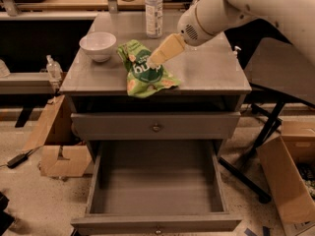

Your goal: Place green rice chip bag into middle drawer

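Observation:
The green rice chip bag lies crinkled on the grey cabinet top, near its front edge, left of centre. My gripper comes in from the upper right on a white arm and its cream-coloured tip is right over the bag's upper part. The middle drawer is pulled fully out below, its bare grey box showing, a small knob on its front edge. A shut grey drawer front with a brass knob sits above it.
A white bowl stands at the cabinet top's left. A clear water bottle stands at the back, a second one is mostly behind the arm. Cardboard boxes lie on the floor on both sides. A dark table stands to the right.

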Available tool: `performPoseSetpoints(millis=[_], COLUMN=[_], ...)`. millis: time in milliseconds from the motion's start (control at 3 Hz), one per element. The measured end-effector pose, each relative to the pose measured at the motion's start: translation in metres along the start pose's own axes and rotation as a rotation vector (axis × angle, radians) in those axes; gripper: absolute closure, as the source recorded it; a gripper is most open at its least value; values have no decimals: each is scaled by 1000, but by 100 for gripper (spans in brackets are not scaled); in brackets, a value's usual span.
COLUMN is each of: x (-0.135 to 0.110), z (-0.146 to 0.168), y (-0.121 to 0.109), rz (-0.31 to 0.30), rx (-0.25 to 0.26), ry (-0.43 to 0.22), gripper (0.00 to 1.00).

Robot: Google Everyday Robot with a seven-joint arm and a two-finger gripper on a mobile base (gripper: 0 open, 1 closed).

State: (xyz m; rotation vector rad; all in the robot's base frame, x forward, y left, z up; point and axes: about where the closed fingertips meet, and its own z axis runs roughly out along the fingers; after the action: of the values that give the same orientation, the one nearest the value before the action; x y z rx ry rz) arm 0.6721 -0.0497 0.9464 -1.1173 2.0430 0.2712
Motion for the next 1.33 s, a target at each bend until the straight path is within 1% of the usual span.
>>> performPoseSetpoints(millis=[333,667,1000,1333], x=[-11,-6,0,-2], z=[55,91,121,144], y=[-13,-6,26,48], rz=[16,58,77,73], rx=[-13,-64,-145,-206], ry=[-6,3,25,20], gripper=[0,0,18,42])
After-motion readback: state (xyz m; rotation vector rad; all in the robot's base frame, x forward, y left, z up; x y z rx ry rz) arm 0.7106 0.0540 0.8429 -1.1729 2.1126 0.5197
